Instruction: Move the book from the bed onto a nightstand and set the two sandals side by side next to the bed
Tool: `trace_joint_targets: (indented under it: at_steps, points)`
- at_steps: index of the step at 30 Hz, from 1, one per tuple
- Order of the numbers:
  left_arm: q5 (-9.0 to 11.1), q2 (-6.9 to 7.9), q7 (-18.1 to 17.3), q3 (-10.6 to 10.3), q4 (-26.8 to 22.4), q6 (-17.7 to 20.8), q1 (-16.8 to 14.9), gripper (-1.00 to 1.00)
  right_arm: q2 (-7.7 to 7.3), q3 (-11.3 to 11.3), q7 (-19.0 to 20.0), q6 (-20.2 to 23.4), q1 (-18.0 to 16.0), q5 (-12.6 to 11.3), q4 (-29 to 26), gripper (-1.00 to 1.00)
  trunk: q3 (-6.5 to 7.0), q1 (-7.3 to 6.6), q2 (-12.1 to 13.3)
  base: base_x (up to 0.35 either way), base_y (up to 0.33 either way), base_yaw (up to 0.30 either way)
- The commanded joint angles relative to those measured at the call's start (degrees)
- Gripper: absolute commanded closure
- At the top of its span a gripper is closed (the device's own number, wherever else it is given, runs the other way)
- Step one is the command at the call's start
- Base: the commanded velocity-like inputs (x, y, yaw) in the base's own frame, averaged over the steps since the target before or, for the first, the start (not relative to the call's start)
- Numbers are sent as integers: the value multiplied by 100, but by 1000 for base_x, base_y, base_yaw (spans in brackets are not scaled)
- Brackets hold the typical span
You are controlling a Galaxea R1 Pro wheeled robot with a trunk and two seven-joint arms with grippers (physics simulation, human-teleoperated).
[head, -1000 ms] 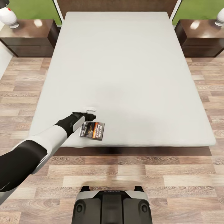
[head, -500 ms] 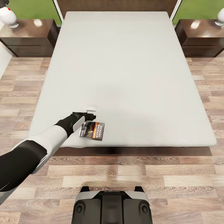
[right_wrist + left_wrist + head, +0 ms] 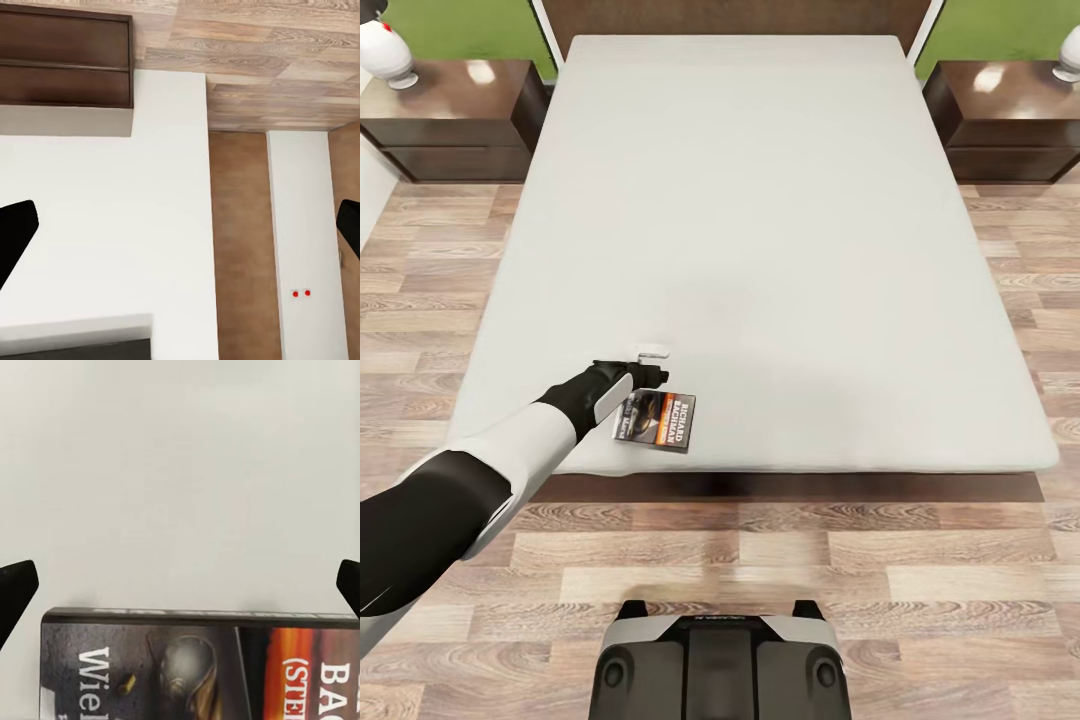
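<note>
A nightstand is standing at the bed's far left corner, and I am reaching my left end effector over the bed, its fingers spread wide and gripping nothing. The book is lying flat just beside it, near the bed's near edge. My right end effector is hanging wide open too.

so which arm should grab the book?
Left. Its hand hovers right at the book near the bed's foot edge, fingers spread wide either side of the cover. The right hand faces a wall and floor.
</note>
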Motion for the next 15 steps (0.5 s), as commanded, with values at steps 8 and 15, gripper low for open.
trace_joint_targets:
  at_steps: [8, 15]
  points:
    - [61, 3, 42, -43, -11, 21, -4, -100, -6, -47, -21, 8, -5, 56, 15, -100, -3, 1, -4, 0, 0, 0]
    - [61, 3, 45, -49, -11, 21, -2, -100, -10, -47, -21, 8, -5, 56, 15, -100, -3, 1, -4, 0, 0, 0]
